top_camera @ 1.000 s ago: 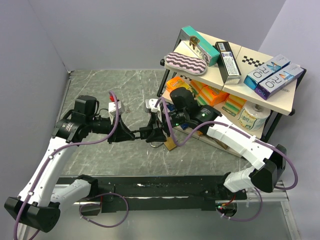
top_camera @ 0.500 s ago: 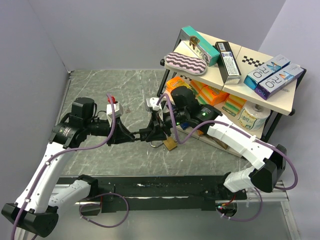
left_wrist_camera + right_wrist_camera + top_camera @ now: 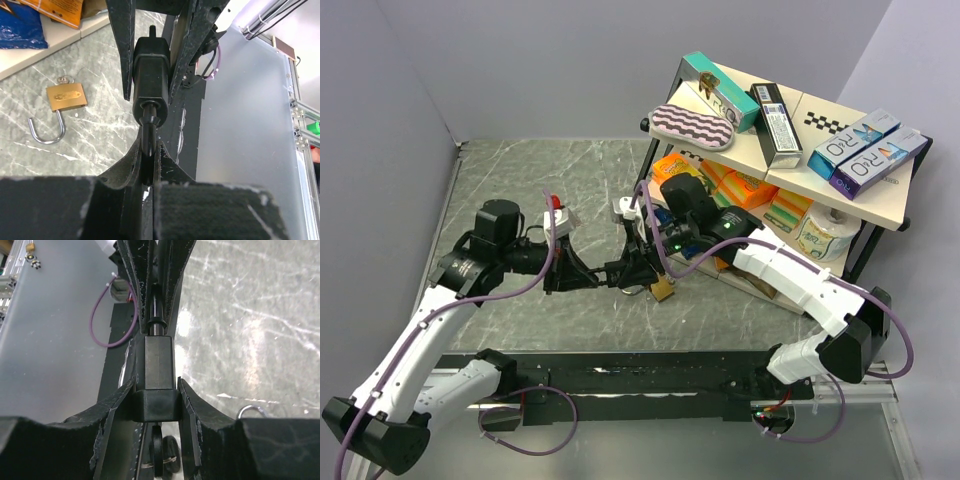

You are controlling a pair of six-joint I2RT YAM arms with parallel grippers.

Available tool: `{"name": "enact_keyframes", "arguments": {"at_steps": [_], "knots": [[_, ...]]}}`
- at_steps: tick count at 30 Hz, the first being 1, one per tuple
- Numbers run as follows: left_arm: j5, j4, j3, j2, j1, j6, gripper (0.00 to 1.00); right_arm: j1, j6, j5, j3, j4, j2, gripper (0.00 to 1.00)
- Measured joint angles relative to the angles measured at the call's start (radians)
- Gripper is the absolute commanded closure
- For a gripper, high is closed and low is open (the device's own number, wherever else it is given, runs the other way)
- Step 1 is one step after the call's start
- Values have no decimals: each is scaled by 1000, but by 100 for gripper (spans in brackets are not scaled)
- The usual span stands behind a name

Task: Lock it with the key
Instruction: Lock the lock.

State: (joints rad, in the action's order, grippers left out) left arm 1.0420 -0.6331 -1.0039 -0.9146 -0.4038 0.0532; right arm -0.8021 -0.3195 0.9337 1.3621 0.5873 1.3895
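left gripper (image 3: 591, 277): clamped, pointing right | right gripper (image 3: 624, 268): clamped, pointing left | tips meeting

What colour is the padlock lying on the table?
The padlock is brass-gold with a silver shackle; left wrist view.

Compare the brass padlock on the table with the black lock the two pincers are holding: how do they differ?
The brass padlock lies flat on the table, untouched; the black lock is off the table, clamped in the right pincer, the left pincer shut on its thin stem. The brass padlock is gold, its shackle open; the black lock is a dark block, no shackle showing.
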Motion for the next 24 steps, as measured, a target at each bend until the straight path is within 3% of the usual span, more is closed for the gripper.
{"name": "enact_keyframes", "arguments": {"at_steps": [3, 4, 5, 6, 8, 20, 24], "knots": [[-12, 22, 11, -4, -18, -24, 99, -1, 1, -2, 0, 16, 3, 100], [-12, 29, 14, -6, -22, -32, 99, -1, 1, -2, 0, 19, 3, 93], [-11, 37, 18, -6, -23, -40, 99, -1, 1, -2, 0, 21, 3, 63], [-11, 41, 19, -6, -23, -47, 99, 0, 2, -2, 0, 23, 3, 49], [-11, 45, 19, -5, -24, -59, 99, 2, 8, 3, 0, 23, 3, 35], [-29, 125, 18, 17, -34, -69, 99, 74, 51, 130, -43, -133, -23, 17], [-29, 128, 8, 21, -34, -69, 99, 73, 50, 149, -46, -133, -34, 17]]}}
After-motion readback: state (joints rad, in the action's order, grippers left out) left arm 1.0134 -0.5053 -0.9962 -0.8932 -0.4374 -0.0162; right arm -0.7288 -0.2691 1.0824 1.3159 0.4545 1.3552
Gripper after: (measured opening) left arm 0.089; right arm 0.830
